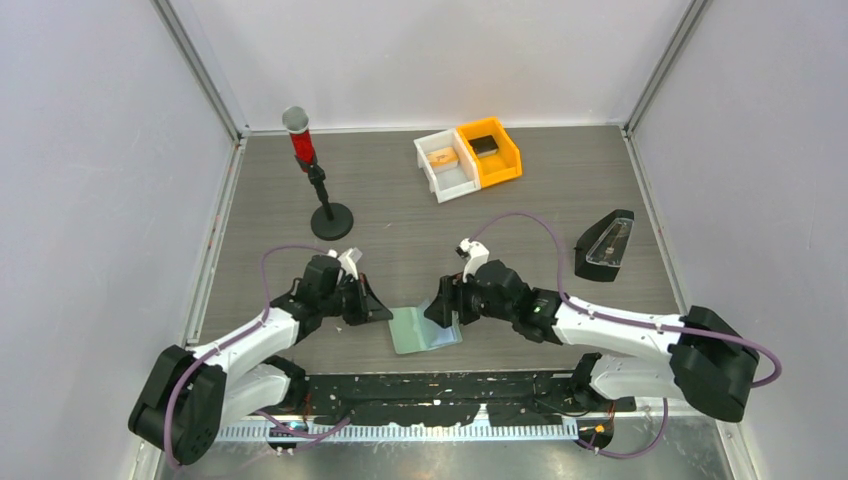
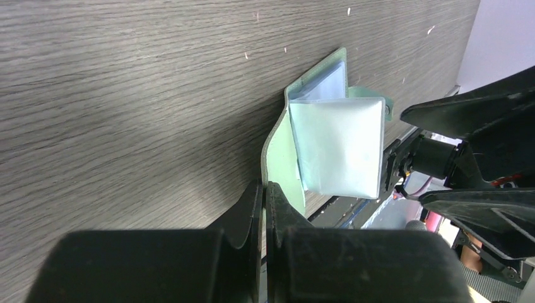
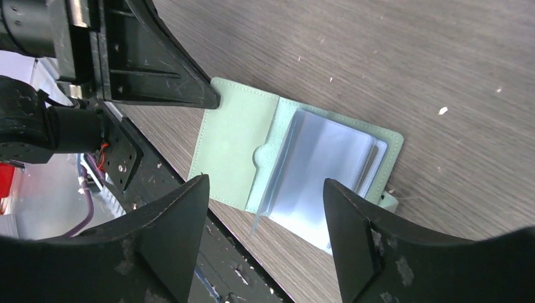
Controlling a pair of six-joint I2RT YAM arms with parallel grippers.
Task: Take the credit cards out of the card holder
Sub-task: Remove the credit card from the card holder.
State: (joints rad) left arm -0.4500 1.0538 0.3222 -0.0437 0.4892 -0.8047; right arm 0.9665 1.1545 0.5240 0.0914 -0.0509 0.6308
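Pale-green card holder point(image 1: 425, 328) lies open: left claw point(image 2: 265, 187) looks clamped on its cover corner, right claw point(image 3: 265, 183) is spread over the plastic sleeves point(image 3: 334, 158). I'd hold that corner down and pinch only a card edge.

The top camera looks steeply down from high behind the near edge over the whole table point(image 1: 560, 200), while both wrist cameras, close and low, face each other across the shared card holder point(image 3: 233, 145).
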